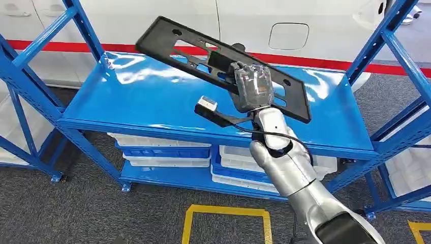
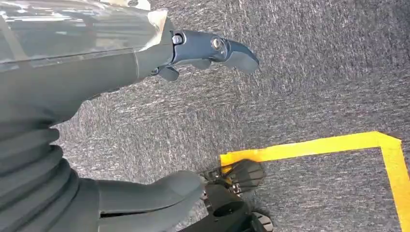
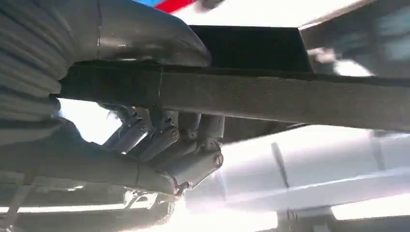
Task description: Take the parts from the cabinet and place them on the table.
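Head view has the right hand (image 1: pixel 252 86) clamped on the black panel (image 1: pixel 167 40), seemingly firmly; lift it level off the blue shelf (image 1: pixel 127 96), while the left hand (image 2: pixel 145 121) hangs empty, fingers apart.

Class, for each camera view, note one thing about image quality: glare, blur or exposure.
Head view: sharp, with white glare patches on the blue shelf behind the black panel. Left wrist view: carpet and yellow tape crisp, left robot hand evenly lit. Right wrist view: background blown out white and smeared; the right robot hand is backlit.
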Available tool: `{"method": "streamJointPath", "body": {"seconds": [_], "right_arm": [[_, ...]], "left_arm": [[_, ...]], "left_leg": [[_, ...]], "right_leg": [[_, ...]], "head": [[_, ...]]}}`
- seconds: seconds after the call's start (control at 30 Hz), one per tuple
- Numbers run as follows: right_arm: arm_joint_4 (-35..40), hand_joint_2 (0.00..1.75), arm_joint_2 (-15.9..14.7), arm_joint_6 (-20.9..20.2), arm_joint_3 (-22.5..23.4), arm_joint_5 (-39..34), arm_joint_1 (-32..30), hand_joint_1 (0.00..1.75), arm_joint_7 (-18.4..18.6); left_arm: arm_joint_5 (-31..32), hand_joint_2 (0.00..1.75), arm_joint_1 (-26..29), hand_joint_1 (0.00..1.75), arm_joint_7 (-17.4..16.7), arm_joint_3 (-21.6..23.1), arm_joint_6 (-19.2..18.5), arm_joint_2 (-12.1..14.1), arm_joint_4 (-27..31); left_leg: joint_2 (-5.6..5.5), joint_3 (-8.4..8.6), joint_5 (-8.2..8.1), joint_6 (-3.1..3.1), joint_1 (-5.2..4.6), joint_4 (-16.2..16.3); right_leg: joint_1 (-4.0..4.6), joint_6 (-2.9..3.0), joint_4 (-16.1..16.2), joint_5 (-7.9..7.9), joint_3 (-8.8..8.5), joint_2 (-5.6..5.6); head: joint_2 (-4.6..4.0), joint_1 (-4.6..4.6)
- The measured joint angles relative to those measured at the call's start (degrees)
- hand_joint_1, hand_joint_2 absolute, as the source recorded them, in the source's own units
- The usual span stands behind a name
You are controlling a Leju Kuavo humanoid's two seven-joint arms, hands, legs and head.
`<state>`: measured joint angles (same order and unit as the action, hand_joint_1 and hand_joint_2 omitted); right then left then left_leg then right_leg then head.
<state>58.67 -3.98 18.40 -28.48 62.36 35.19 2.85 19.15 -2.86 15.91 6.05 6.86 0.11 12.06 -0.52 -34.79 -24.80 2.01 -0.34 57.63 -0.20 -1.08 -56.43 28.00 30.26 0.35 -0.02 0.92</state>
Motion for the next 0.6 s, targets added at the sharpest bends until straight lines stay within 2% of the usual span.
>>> {"method": "streamJointPath", "body": {"seconds": [0.13, 0.27, 0.37, 0.5, 0.6], "right_arm": [[7.87, 1.75, 0.13, -0.02, 2.29, -13.20, -2.10, 1.75, -5.58], [15.19, 1.75, 0.09, -4.01, 4.17, -28.10, -4.22, 1.75, -10.14], [19.76, 1.75, -0.13, -6.64, 5.09, -34.92, -5.52, 1.75, -11.31], [23.54, 1.75, -0.57, -9.32, 5.88, -39.92, -6.93, 1.75, -11.77], [26.78, 1.75, -1.22, -14.64, 6.05, -50.87, -8.79, 1.75, -13.43]], "left_arm": [[-0.04, 1.75, 0.07, 0.00, 0.20, 0.00, 0.39, -0.07, -0.09], [-0.28, 1.75, 0.14, 0.00, 0.44, -0.15, 0.90, -0.17, -0.11], [-0.39, 1.75, 0.23, 0.00, 0.74, -0.31, 0.98, -0.30, -0.11], [-0.37, 1.75, 0.28, 0.00, 1.16, -0.33, 0.98, -0.46, -0.11], [0.07, 1.75, 0.29, 0.00, 1.64, -0.33, 0.96, -0.50, -0.11]], "left_leg": [[0.01, -0.08, 0.00, 0.00, 0.00, 0.00], [0.03, -0.10, 0.00, 0.00, 0.00, 0.00], [0.03, -0.09, 0.00, 0.00, 0.00, 0.00], [0.04, -0.08, 0.00, 0.00, 0.00, 0.00], [0.00, -0.08, 0.00, 0.00, 0.00, 0.00]], "right_leg": [[0.00, 0.00, 0.00, 0.00, 0.10, 0.00], [0.00, 0.00, 0.00, 0.00, 0.13, 0.00], [0.00, 0.00, 0.00, 0.00, 0.13, 0.00], [0.00, 0.00, 0.00, 0.00, 0.13, 0.00], [0.00, 0.00, 0.00, 0.00, 0.13, 0.00]], "head": [[0.00, 0.00], [0.00, 0.00], [0.00, 0.00], [0.00, 0.00], [0.00, 0.00]]}}
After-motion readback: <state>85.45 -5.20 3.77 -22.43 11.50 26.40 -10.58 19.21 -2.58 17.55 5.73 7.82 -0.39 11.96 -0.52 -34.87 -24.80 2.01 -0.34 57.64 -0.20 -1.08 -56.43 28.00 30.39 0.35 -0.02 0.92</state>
